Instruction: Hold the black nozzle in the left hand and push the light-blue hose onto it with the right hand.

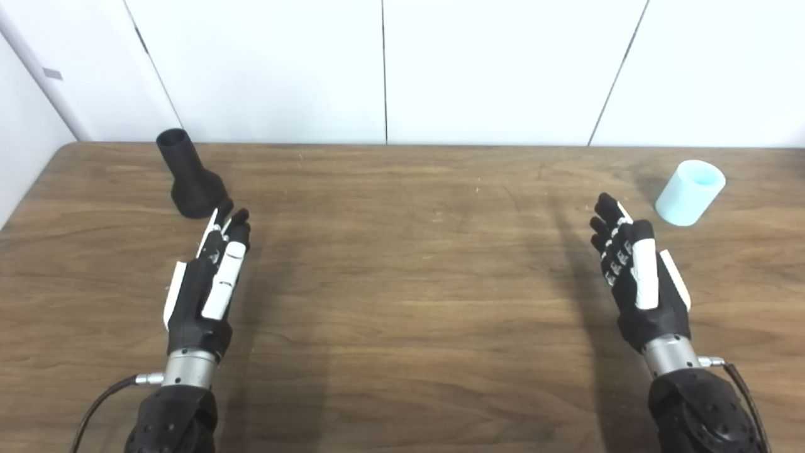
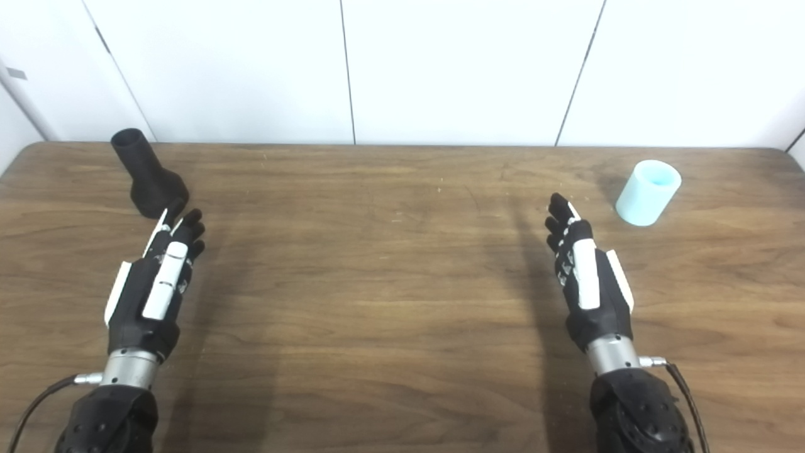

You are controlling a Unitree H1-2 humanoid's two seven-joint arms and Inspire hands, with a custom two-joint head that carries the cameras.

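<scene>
The black nozzle (image 1: 190,178) stands upright at the far left of the wooden table (image 1: 402,283), narrow end up. Just in front of it my left hand (image 1: 210,277) is open, fingers straight, its tips almost at the nozzle's wide base; I cannot tell whether they touch. The light-blue hose piece (image 1: 689,192), a short tube, stands upright near the far right. My right hand (image 1: 635,270) is open and holds nothing, its fingertips a short way to the left of the hose and nearer to me.
White wall panels (image 1: 402,69) rise right behind the table's far edge. Cables (image 1: 100,396) trail from both wrists toward the bottom corners. Bare wood stretches between the two hands.
</scene>
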